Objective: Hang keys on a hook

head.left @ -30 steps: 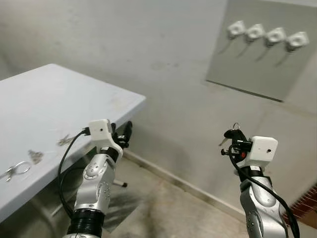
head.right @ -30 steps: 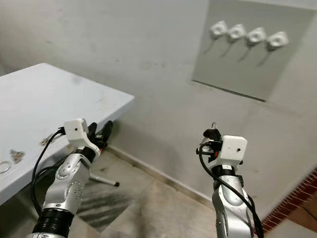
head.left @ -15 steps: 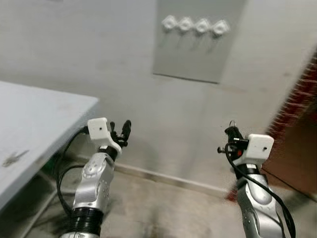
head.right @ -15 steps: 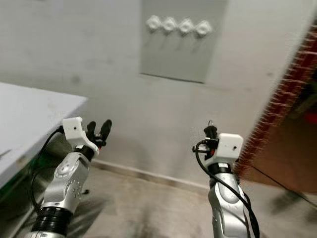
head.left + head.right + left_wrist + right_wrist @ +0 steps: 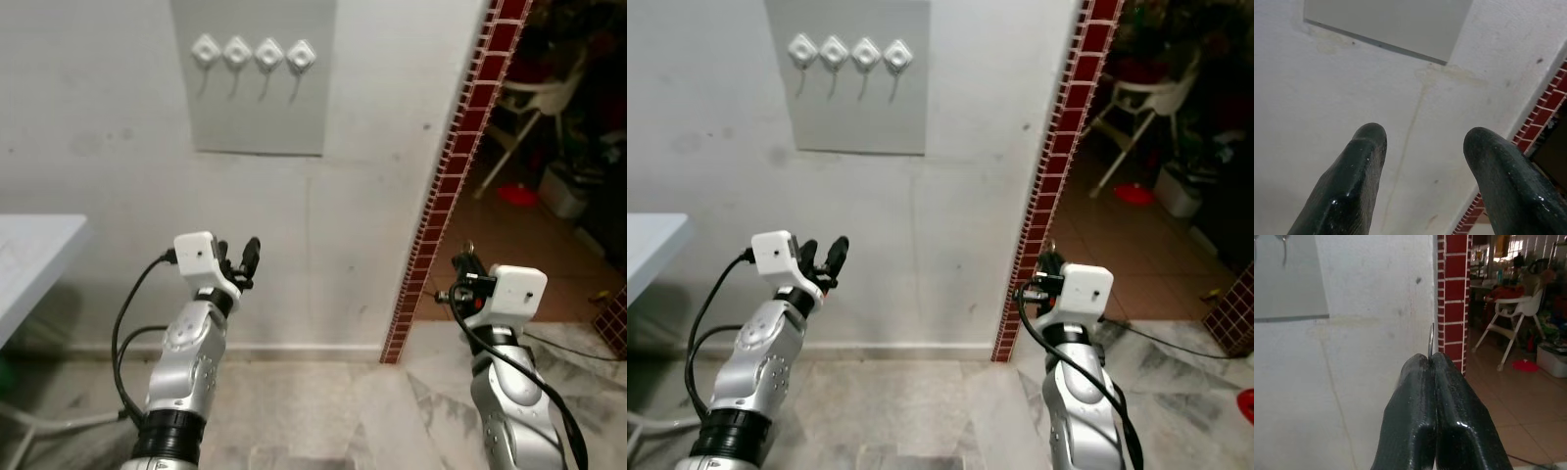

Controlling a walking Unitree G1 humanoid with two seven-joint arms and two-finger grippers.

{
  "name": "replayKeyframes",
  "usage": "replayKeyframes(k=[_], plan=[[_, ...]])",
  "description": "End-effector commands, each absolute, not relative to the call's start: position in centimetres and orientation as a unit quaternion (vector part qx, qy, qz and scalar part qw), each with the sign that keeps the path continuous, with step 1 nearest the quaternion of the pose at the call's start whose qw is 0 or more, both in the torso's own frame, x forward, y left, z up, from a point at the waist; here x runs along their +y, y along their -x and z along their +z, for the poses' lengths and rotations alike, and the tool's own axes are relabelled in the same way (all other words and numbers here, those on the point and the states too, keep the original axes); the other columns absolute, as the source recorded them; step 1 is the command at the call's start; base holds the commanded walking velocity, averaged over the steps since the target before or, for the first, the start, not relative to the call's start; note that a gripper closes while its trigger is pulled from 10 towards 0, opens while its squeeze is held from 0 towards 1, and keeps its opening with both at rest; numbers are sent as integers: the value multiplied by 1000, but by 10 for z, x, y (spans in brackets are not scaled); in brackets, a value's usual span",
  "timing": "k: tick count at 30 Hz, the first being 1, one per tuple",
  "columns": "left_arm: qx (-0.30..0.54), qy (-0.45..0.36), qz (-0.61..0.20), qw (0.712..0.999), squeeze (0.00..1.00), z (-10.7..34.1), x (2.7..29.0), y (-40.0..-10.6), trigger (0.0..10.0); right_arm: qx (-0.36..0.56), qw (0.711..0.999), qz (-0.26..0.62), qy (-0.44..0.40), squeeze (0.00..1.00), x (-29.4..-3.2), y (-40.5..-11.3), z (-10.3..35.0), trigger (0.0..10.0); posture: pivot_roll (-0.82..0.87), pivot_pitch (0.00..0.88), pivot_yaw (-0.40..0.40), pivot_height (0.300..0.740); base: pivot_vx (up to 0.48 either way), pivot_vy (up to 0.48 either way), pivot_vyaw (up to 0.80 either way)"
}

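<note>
Four white hooks (image 5: pixel 253 53) stand in a row on a grey panel (image 5: pixel 257 113) high on the wall, ahead and to my left. My right gripper (image 5: pixel 460 270) is raised at chest height, well below and to the right of the hooks. It is shut on the keys, whose thin metal ring (image 5: pixel 1430 339) pokes out above the closed fingertips (image 5: pixel 1422 363). My left gripper (image 5: pixel 241 257) is held up below the panel, open with nothing between its fingers (image 5: pixel 1365 147).
A red brick pillar edge (image 5: pixel 453 166) borders a doorway on the right. Beyond it are a white high chair (image 5: pixel 534 113) and a red bowl (image 5: pixel 513 194) on a tiled floor. A white table corner (image 5: pixel 39 245) shows at far left. The floor below is marble.
The camera has swung right: the table slid off to the left, the hook panel shifted left in view, and the doorway came in. Both arms hold the same pose.
</note>
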State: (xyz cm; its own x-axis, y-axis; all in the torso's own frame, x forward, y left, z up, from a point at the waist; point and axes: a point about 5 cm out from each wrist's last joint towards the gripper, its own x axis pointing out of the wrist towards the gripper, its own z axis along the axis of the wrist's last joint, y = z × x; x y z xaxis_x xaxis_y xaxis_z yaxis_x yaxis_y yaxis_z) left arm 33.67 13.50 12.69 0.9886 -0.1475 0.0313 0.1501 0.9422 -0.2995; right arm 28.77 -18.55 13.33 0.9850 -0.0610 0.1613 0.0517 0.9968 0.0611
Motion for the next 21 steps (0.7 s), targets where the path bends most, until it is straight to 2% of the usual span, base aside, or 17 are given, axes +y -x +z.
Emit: replayKeyframes(k=[1,8,21], plan=[[0,152,-71,986,0,126,138,-336,10000,-94,995,-24,-28,0,-183,-289,140,10000,-17,24,4,740,0,0,0],[8,160,-74,984,0,124,137,-337,10000,-95,995,-23,-29,0,-181,-288,140,10000,-21,20,8,740,0,37,0],[15,161,-79,984,0,122,136,-336,10000,-94,995,-20,-30,0,-179,-285,138,10000,-22,10,10,740,0,424,0]])
